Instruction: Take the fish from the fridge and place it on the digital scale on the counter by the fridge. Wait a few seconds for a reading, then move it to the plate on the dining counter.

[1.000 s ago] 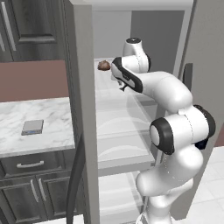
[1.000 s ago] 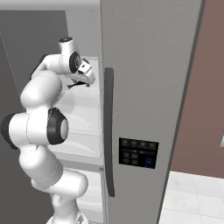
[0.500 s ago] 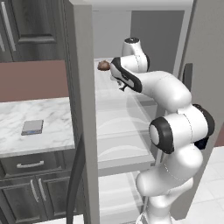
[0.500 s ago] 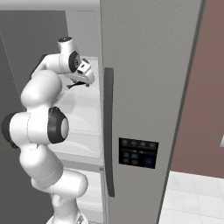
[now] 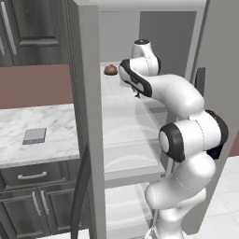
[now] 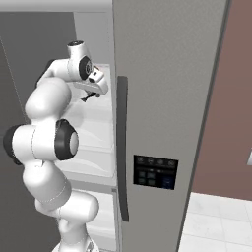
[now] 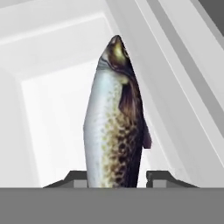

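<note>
Reaching deep into the open fridge [image 5: 88, 116], at upper-shelf height. Step in hand: the pick of the fish [image 7: 116, 127], first stage of the task. In the hand view, fish lying lengthwise straight ahead on the white shelf, head far, body running back between the two tips of the tool [image 7: 117, 177]. Tips standing close on either flank, narrowed in around the body; contact looks made or very nearly made, but a firm hold cannot be told for sure from here. In the left base view, tool [image 5: 136, 92] low over the shelf, with a rounded brown lump [image 5: 110, 69] further back and to the left on the same shelf, apart from the fish.

Digital scale [image 5: 34, 136] waiting on the counter [image 5: 56, 122] just left of the fridge, nothing on it.

Next move, as a judgement: finish the squeeze, then lift a little and draw straight back out, clear of the fridge ceiling and the left fridge wall, before swinging left toward the scale. Slim, slick-looking body with the tips around its middle; likely to pivot or droop if moved fast.
</note>
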Controlling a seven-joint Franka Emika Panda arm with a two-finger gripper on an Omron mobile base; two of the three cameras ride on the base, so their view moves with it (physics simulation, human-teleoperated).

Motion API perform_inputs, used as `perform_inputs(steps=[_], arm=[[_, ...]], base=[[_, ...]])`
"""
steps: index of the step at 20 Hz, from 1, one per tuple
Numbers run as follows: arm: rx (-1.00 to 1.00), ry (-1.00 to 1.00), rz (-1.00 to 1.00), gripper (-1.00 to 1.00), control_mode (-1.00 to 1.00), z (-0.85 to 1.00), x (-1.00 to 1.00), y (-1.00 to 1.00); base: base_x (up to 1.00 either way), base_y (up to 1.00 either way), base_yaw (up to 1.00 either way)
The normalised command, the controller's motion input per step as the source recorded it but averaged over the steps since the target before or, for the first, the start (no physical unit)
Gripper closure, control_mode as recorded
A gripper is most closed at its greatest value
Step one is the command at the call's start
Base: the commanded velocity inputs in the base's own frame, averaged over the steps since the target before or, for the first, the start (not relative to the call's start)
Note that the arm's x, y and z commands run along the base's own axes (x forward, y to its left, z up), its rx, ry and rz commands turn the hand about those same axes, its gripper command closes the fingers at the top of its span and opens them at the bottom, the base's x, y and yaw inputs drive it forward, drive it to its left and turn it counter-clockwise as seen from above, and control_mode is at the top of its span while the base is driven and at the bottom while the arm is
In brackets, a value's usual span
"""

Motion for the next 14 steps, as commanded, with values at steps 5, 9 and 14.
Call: perform_inputs(steps=[5,9,14], arm=[[0.0,0.08,0.0,1.0,-1.0,-0.04,0.0,0.0],[0.0,0.03,0.0,1.0,-1.0,-0.03,-0.02,0.0],[0.03,-0.06,0.01,1.0,-1.0,0.0,-0.49,-0.03]], base=[[0.0,0.0,0.0],[0.0,0.0,0.0],[0.0,0.0,0.0]])
